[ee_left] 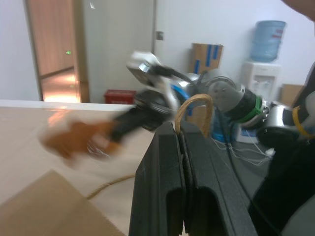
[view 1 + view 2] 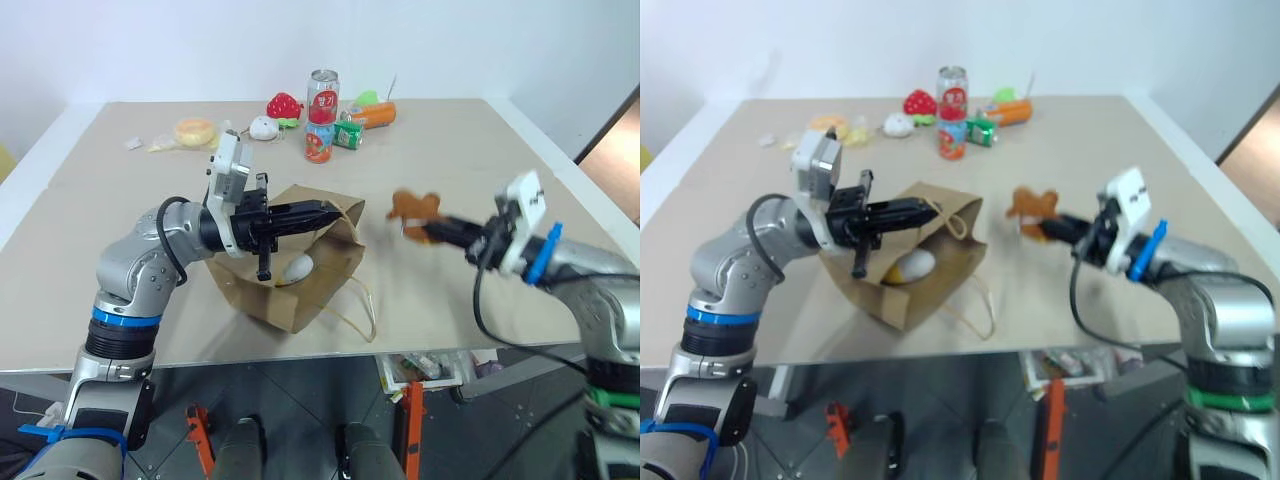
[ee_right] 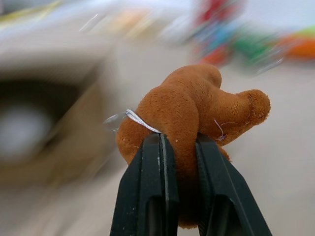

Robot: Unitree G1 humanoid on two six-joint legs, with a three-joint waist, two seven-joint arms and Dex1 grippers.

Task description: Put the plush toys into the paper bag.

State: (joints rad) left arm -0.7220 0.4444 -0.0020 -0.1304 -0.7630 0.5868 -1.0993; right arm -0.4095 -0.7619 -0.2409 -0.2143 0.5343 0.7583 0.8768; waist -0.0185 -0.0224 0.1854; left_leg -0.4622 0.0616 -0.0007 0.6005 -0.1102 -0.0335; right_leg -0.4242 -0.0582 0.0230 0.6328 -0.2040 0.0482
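Right gripper (image 3: 179, 147) clamped on brown plush toy (image 3: 189, 105) above desk (image 2: 480, 180), left gripper (image 2: 335, 212) pinching paper bag (image 2: 290, 300) handle (image 1: 193, 110), egg toy (image 2: 297, 267) inside bag

A: Do we read any text on the red can (image 2: 322, 96) at the far end of the table (image 2: 120, 240)?
B: We see white characters on it, too small to make out.
A: The green carton (image 2: 348, 134) just beside it?
B: Print is there, illegible. We record no readable text, brand or number.
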